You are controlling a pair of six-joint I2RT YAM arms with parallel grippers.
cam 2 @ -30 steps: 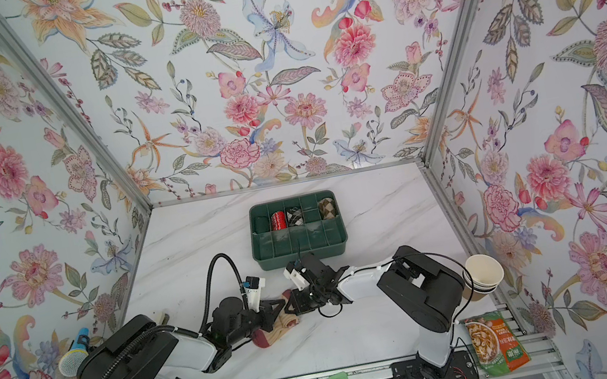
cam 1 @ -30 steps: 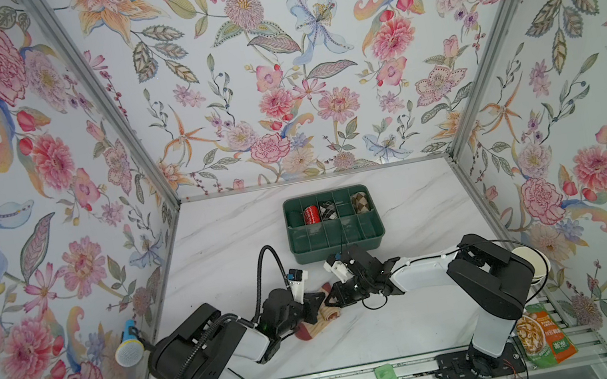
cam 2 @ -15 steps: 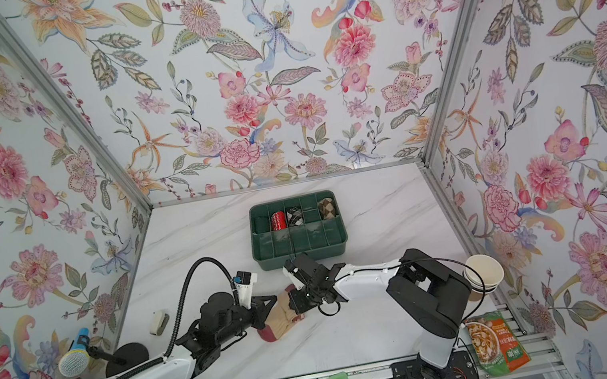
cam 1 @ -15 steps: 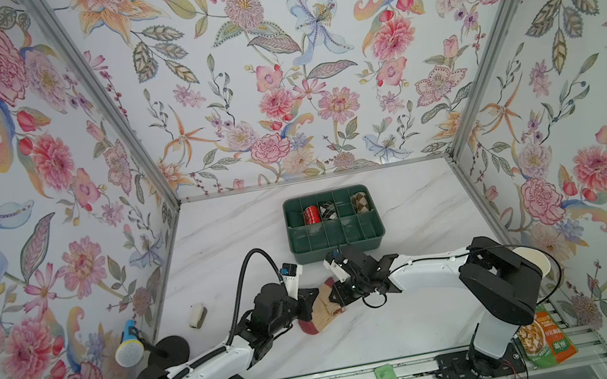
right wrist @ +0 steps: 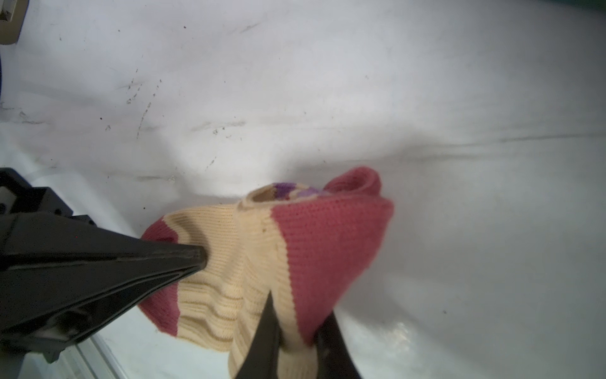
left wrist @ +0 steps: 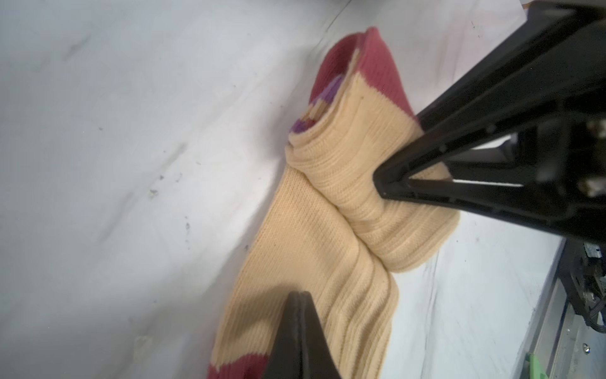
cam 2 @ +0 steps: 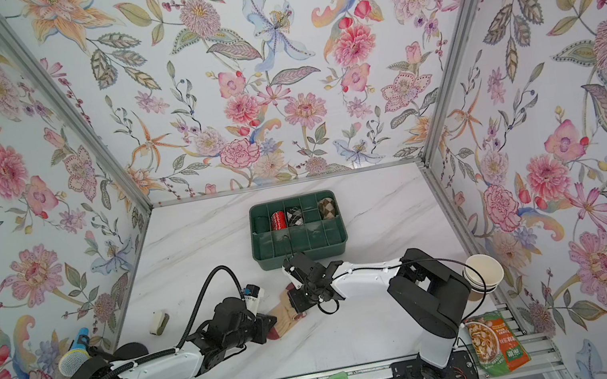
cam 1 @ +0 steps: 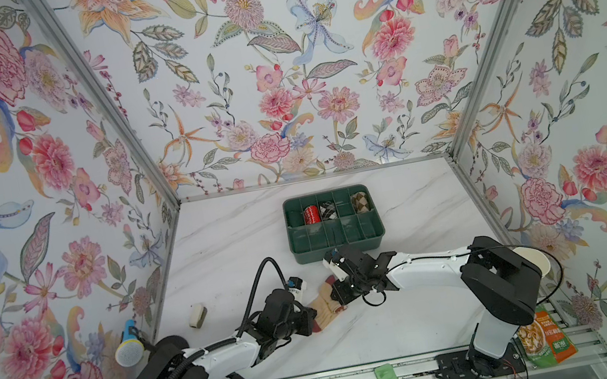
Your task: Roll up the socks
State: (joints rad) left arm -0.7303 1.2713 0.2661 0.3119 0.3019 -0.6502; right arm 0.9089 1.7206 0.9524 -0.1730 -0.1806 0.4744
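Right wrist view: your right hand (right wrist: 296,328) grips the folded cream-and-red sock (right wrist: 255,242) — closed left hand (right wrist: 198,257) pins it for rolling.

A sock (cam 1: 323,301) lies front and centre on the table (cam 1: 421,317), between the left gripper (cam 1: 313,318) and the right gripper (cam 1: 337,301). Behind it stands a compartment tray (cam 1: 338,250) with rolled socks (cam 1: 311,214) in its back row. A small case (cam 1: 197,316) lies well to the left.

Twin high views over whole table (cam 1: 219,247); wrist views close, seemingly low, on sock (left wrist: 311,246).
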